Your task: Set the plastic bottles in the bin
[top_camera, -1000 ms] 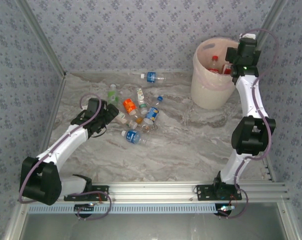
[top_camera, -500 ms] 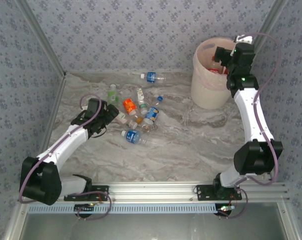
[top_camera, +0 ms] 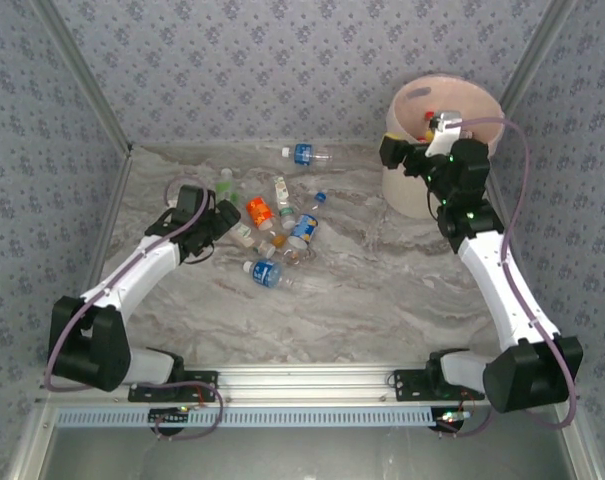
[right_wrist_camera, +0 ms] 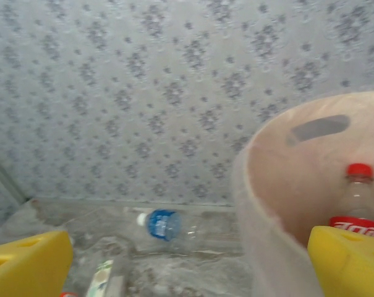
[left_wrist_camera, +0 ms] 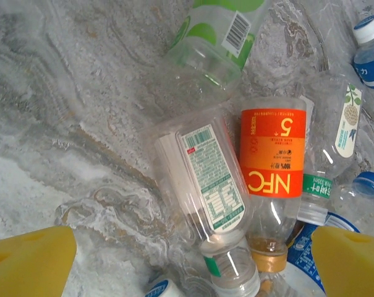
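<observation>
**Few bottles binned, most on the desk**

Top view: the bin [top_camera: 412,195] stands far right on the desk [top_camera: 382,290], a red-capped bottle [top_camera: 429,118] inside; a heap of plastic bottles [top_camera: 279,238] lies left of centre, a blue-labelled bottle [top_camera: 304,154] apart by the far wall; the left tool [top_camera: 222,220] is spread beside the heap, the right tool [top_camera: 392,152] spread and empty beside the bin.

Left wrist view: the wide jaws frame an orange NFC bottle [left_wrist_camera: 272,154] and a white-labelled bottle [left_wrist_camera: 205,179], pinching nothing.

Right wrist view: jaws spread, nothing between; I judge well under half is done.
</observation>
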You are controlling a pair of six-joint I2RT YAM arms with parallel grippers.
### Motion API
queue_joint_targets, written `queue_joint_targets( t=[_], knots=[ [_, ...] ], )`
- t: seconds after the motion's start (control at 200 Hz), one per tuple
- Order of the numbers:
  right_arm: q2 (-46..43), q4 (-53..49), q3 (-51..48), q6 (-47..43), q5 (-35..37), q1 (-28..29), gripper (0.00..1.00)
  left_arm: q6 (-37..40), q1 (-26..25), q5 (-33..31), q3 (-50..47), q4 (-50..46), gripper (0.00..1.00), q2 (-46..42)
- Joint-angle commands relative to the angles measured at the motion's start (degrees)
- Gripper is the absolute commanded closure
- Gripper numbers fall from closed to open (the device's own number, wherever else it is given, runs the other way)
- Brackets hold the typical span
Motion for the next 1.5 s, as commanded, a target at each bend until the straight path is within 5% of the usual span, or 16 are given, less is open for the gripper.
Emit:
queue_joint_targets(
  t=[0.0,0.135,0.48,0.71,1.184,1.499],
  knots=[
    [-3.3,4.3,-4.3,1.5,-4.9,0.7,0.0,3.2,0.4,0.7,3.8,-0.5,0.02,2.5],
    [-5.4,3.7,-6.9,1.9,-2.8,0.7,0.0,6.7,1.3,-0.3,8.4,-3.0,0.02,6.9],
    [-7.9,0.6,-9.1,2.0,-1.2,0.7,0.0,32.0,4.0,0.9,26.7,-10.1,0.04,23.9],
    [-8.9,-0.5,-9.4,2.2,-0.3,0.6,0.0,39.1,4.6,0.4,33.7,-11.1,0.11,33.6],
    [-9.6,-1.7,-9.3,2.2,1.0,0.5,0.0,38.9,6.5,1.8,40.3,-12.7,0.21,44.7],
    [-8.6,-1.8,-8.4,2.6,1.2,0.5,0.0,38.7,6.6,1.9,41.6,-13.4,0.44,46.6]
  ],
)
